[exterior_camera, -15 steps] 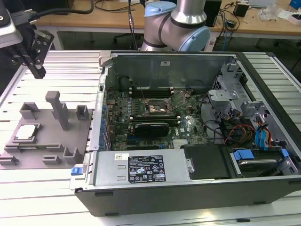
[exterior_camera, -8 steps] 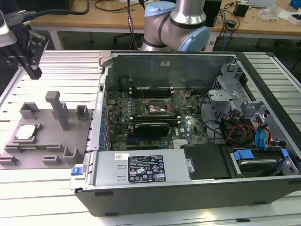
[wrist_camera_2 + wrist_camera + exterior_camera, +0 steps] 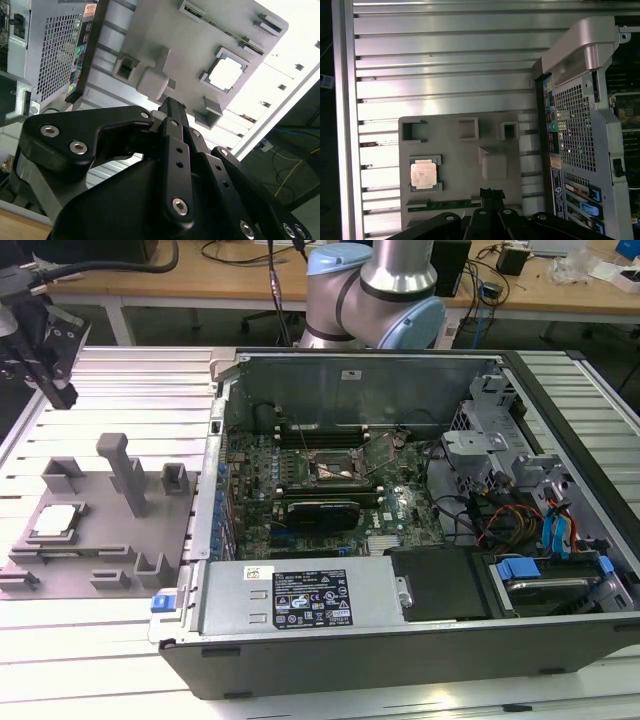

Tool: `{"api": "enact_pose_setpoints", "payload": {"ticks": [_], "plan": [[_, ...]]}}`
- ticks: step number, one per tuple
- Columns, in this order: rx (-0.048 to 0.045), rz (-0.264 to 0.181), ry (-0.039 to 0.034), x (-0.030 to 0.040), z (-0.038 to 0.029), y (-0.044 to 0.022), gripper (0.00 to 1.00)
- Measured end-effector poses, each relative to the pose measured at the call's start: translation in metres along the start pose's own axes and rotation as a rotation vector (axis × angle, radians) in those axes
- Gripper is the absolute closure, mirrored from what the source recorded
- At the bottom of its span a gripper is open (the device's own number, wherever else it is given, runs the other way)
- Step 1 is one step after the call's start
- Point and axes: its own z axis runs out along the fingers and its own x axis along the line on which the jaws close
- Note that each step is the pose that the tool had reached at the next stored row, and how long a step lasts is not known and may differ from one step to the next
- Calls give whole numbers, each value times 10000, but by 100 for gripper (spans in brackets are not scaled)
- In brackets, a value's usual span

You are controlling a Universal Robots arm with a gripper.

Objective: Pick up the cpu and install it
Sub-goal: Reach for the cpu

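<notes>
Silver power supply (image 3: 300, 602) with a white label lies closest in the exterior view, at about six o'clock, along the near wall of an open computer case (image 3: 400, 660) lying on its side. Beyond it, towards the middle of the case, a black graphics card (image 3: 320, 510) stands on the green motherboard (image 3: 250, 480). Just past the card, towards twelve o'clock, is the cpu socket (image 3: 335, 468) with its metal frame. Drive bays and coloured cables (image 3: 520, 510) fill the case's three o'clock end. At nine o'clock from the case, on the ribbed aluminium table (image 3: 120, 380), sits a grey fixture plate (image 3: 110, 530) with raised blocks and one tall post (image 3: 125, 470). The cpu (image 3: 55, 522), a pale silver square, lies flat in a framed pocket at the plate's nine o'clock side, not in the socket. In both wrist views the cpu (image 3: 225, 74) (image 3: 424, 173) rests in that same pocket with nothing touching it. Farther back, at about twelve o'clock from the cpu, the black gripper (image 3: 65, 395) hangs above the table, well apart from the chip. In both wrist views the gripper (image 3: 172, 104) (image 3: 492, 192) has its fingers drawn together, holding nothing. At twelve o'clock behind the case rises the robot arm's base (image 3: 375, 290), silver and light blue, with wooden desks (image 3: 200, 285) beyond it.
</notes>
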Motion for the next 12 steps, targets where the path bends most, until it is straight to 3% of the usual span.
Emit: {"api": "enact_pose_setpoints", "payload": {"ticks": [6,12], "plan": [[-2,1,-1,69,3,-5,89],[-1,1,1,131,53,-13,89]]}}
